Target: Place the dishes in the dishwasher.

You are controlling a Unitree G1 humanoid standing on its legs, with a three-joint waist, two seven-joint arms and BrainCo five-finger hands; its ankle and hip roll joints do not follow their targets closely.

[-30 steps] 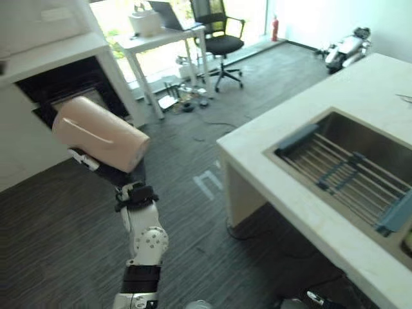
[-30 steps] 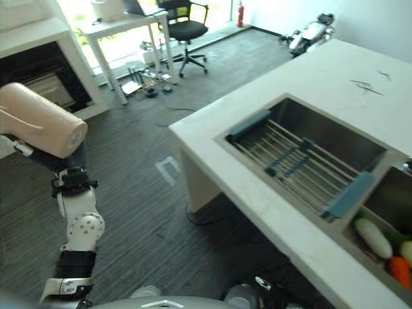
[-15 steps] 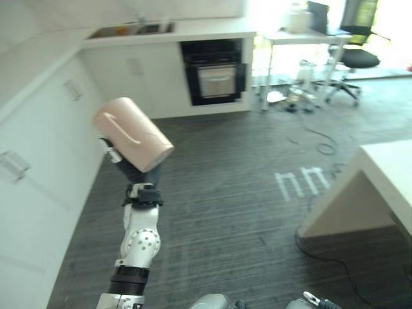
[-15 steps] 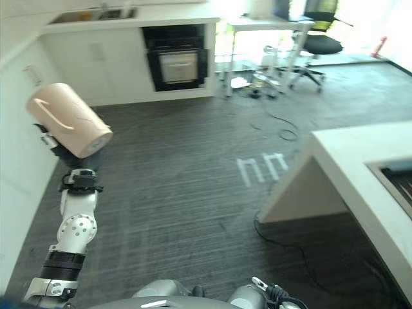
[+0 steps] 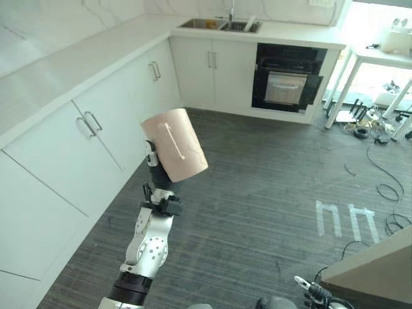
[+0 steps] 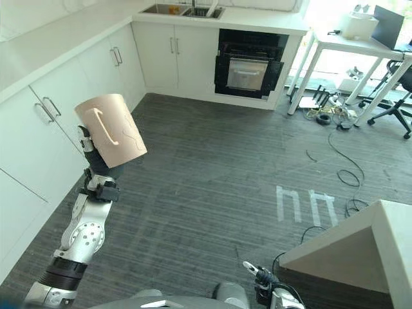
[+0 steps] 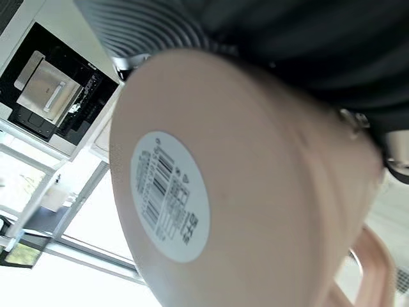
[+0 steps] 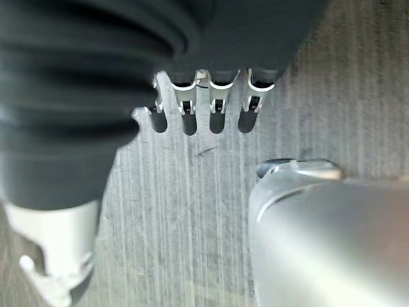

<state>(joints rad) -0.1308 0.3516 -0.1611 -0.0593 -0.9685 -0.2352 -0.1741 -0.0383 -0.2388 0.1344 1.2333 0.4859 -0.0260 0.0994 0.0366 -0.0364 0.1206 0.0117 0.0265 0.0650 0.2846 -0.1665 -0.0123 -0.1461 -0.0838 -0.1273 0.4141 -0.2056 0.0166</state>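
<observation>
**Item 1, pink mug.** Carried aloft at about 9 o'clock of the eye view, tilted, handle facing the camera. The left hand grips it from below, fingers closed against its wall. In the left wrist view the labelled base faces the lens. The mouth is turned away, so I cannot tell whether anything is inside.

**Item 2, right hand.** Fingers hang straight and relaxed over the dark floor, holding nothing.

**Change noted.** The whole scene has swung. The island with its sink rack, in front a second ago, has dropped to a pale corner at 5 o'clock. White cabinets now run along 9 to 11 o'clock. This is the camera turning, not the furniture moving. The mug has stayed in the same grip throughout. Judgement: pick-up is done and the carry is under way, with the robot turned toward the wall units to find the dishwasher.

**Item 3, containers in view.**
- Counter sink at 12 o'clock; contents too small to tell.
- Black dishwasher at 1 o'clock, door open.
- The cabinet doors are all closed.
</observation>
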